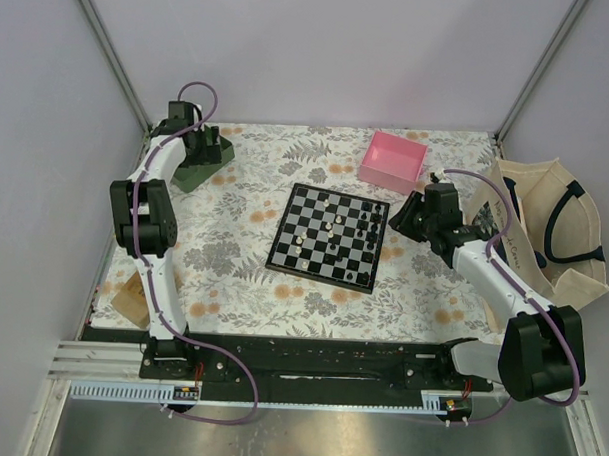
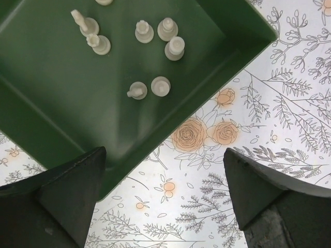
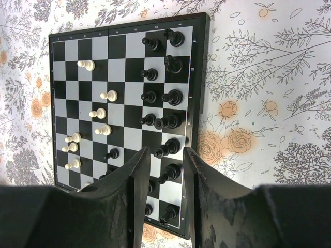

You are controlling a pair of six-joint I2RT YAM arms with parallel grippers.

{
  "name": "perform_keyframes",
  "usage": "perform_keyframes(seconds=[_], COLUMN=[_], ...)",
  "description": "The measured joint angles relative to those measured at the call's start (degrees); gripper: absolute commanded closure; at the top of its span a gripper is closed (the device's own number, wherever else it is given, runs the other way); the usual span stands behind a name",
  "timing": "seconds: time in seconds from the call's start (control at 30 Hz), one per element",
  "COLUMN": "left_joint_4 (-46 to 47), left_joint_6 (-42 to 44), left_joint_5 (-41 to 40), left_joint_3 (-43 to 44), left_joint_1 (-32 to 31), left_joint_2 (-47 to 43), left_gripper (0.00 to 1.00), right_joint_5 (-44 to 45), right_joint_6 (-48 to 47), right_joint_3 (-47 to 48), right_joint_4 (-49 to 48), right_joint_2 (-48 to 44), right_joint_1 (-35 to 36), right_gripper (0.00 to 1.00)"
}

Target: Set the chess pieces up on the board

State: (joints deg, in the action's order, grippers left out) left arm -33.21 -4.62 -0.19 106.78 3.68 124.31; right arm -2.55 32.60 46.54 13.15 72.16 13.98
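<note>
The board (image 1: 355, 281) lies mid-table with chess pieces spread over it. In the right wrist view, black pieces (image 3: 172, 96) crowd the board's (image 3: 199, 103) right columns and cream pieces (image 3: 108, 95) stand scattered on its left. My right gripper (image 3: 165, 152) hovers over the board's right edge (image 1: 413, 217), its jaws narrowly open with nothing between them. My left gripper (image 2: 164, 151) is wide open over the corner of the green tray (image 2: 77, 103), far left at the back (image 1: 200, 144). Several cream pieces (image 2: 160, 85) rest in that tray, standing upright.
A pink box (image 1: 394, 159) sits behind the board on the right. A beige tote bag (image 1: 545, 231) fills the right edge beside the right arm. A brown flat object (image 1: 132, 297) lies near the left arm's base. A floral cloth (image 1: 243, 276) covers the table.
</note>
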Motion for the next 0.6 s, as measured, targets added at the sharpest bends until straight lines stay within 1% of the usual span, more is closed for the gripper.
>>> perform_keyframes(seconds=[0.6], left_joint_4=[-0.15], left_joint_6=[0.22], left_joint_5=[4.76], left_joint_3=[-0.76], left_joint_1=[0.57], left_joint_2=[2.29], left_gripper=[0.01], right_joint_5=[-0.22], right_joint_6=[0.00], right_joint_3=[-0.04], right_joint_4=[0.00], right_joint_2=[0.02], right_joint_1=[-0.37], right_gripper=[0.59])
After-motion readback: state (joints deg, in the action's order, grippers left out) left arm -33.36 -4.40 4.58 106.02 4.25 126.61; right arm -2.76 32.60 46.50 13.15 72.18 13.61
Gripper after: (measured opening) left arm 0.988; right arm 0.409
